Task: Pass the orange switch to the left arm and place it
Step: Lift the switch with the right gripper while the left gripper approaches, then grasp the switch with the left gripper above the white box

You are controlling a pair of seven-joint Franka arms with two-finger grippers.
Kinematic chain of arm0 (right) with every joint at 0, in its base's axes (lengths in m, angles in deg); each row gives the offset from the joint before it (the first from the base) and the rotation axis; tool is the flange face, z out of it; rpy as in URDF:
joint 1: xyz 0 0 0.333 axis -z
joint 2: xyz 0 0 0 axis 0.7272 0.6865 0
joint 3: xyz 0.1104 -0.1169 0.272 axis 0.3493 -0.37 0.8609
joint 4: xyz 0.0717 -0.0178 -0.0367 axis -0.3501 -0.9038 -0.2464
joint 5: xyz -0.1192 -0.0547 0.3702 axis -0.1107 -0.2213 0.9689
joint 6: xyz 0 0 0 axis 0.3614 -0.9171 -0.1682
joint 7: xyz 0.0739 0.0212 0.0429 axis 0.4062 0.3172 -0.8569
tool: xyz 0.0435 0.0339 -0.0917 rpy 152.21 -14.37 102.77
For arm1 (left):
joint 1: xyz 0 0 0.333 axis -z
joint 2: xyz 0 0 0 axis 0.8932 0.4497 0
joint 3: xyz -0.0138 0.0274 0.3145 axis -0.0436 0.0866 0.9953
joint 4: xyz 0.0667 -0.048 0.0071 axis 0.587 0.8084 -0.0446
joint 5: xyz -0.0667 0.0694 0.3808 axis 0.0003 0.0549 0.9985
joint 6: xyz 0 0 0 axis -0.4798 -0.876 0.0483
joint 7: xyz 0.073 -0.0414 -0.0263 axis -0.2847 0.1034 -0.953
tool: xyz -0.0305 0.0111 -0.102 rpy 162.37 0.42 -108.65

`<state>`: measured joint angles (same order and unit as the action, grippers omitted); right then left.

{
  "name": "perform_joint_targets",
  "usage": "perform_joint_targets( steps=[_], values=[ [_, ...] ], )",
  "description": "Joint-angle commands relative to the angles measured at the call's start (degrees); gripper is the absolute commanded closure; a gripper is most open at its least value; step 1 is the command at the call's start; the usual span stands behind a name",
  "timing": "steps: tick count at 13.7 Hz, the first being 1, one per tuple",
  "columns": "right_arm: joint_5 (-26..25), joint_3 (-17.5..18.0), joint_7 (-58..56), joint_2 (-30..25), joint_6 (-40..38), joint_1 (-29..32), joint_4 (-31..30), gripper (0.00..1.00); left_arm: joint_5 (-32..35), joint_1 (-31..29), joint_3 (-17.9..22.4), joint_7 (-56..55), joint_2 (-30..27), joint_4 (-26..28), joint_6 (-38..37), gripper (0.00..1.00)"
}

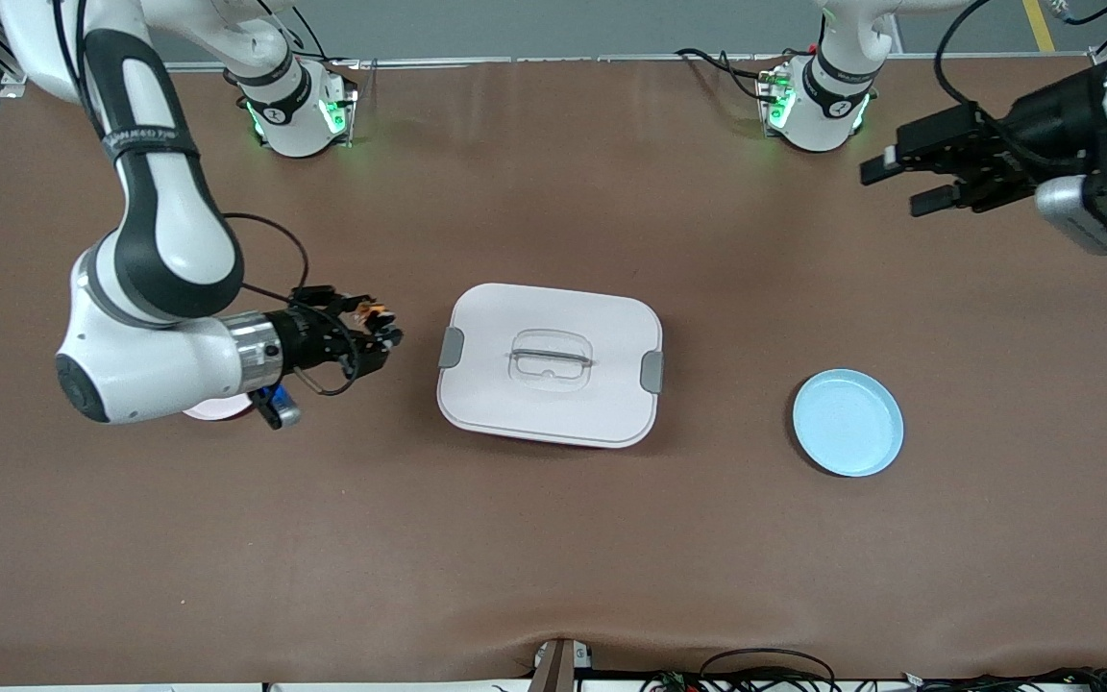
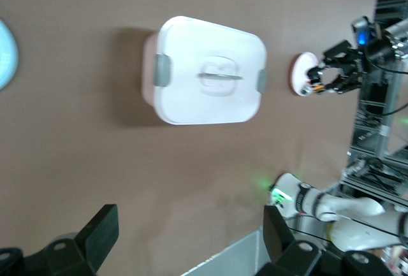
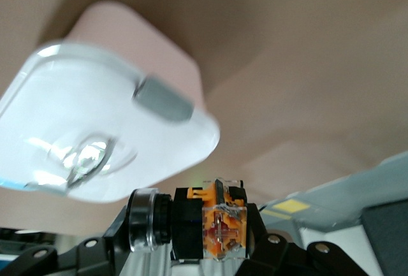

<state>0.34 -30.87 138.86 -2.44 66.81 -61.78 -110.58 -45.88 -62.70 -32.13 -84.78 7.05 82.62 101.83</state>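
While aloft beside the box (image 1: 550, 363) — right claw (image 1: 379, 334) clamped on orange switch (image 3: 220, 222), left claw (image 1: 907, 183) apart.

Two white arms (image 1: 145, 360), black joint bands, silver wrist rings, black tools, green-lit bases, looping black cables

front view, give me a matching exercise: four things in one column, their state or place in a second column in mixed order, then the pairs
Things:
1. orange switch
2. box
3. blue plate
4. left gripper

States or places:
A. open, up in the air at the left arm's end of the table
B. bare, on the table between the box and the left arm's end
C. clamped in the right gripper
D. lid on, mid-table

Pairs: 1-C, 2-D, 3-B, 4-A
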Motion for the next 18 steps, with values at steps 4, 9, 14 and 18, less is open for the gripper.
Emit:
perform_joint_targets(
  steps=[4,9,14,18],
  values=[
    [12.0,-0.6,20.2,-1.2,0.0,-5.2,6.0,1.0,-4.9,0.3,-8.8,-8.0,5.5,-0.1,9.4,0.0],
    [16.2,-0.6,42.5,-1.0,11.7,-11.4,11.5,1.0,-4.9,3.9,-12.2,-13.5,9.3,0.1,20.1,0.0],
    [16.2,-0.6,53.2,-0.5,25.0,-18.4,11.8,1.0,-6.0,8.4,-12.2,-17.3,12.8,-0.2,27.8,0.0],
    [16.2,-0.6,56.8,0.0,32.5,-21.9,11.9,1.0,-6.6,8.7,-12.2,-17.4,14.3,-0.4,28.9,0.0]
  ],
)
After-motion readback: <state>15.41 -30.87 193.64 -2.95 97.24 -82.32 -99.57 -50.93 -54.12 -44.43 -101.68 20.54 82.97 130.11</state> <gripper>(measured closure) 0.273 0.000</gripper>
